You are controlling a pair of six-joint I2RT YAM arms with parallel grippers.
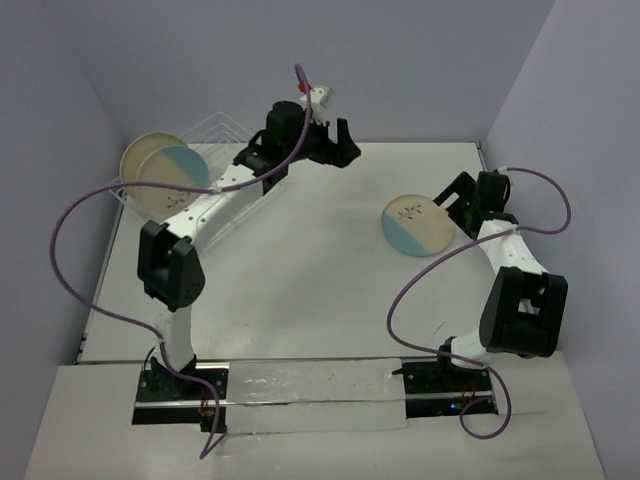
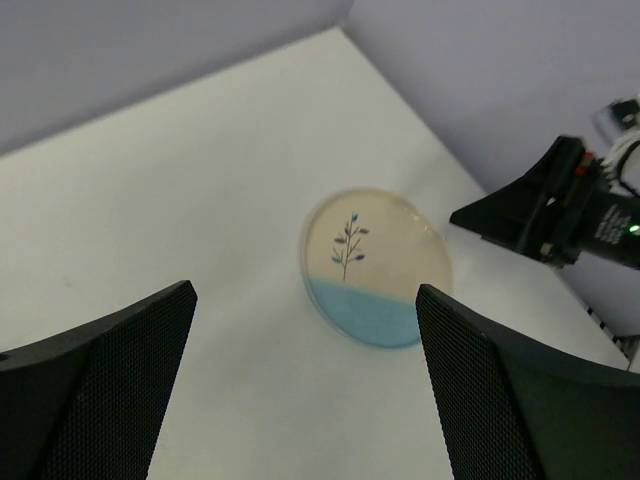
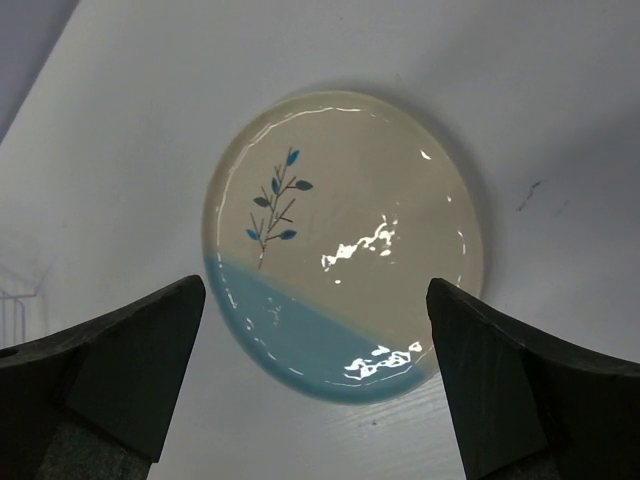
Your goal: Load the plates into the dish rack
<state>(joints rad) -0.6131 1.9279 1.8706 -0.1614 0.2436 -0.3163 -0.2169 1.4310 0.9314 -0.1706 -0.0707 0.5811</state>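
Note:
One half-cream, half-blue plate (image 1: 418, 225) lies flat on the table at the right, also seen in the left wrist view (image 2: 375, 265) and the right wrist view (image 3: 345, 245). My right gripper (image 1: 447, 212) (image 3: 315, 390) hovers open at that plate's right edge, its cream part nearest the fingers and nothing held. Two more plates stand on edge in the white wire dish rack (image 1: 218, 130) at the back left: a cream plate (image 1: 143, 150) and a cream-and-blue plate (image 1: 178, 178). My left gripper (image 1: 335, 152) (image 2: 305, 400) hangs open and empty, raised right of the rack.
Grey walls close the table at the back and both sides. The left forearm (image 1: 215, 200) lies across the front of the rack. Purple cables loop beside both arms. The right arm's gripper (image 2: 550, 210) shows at the right of the left wrist view.

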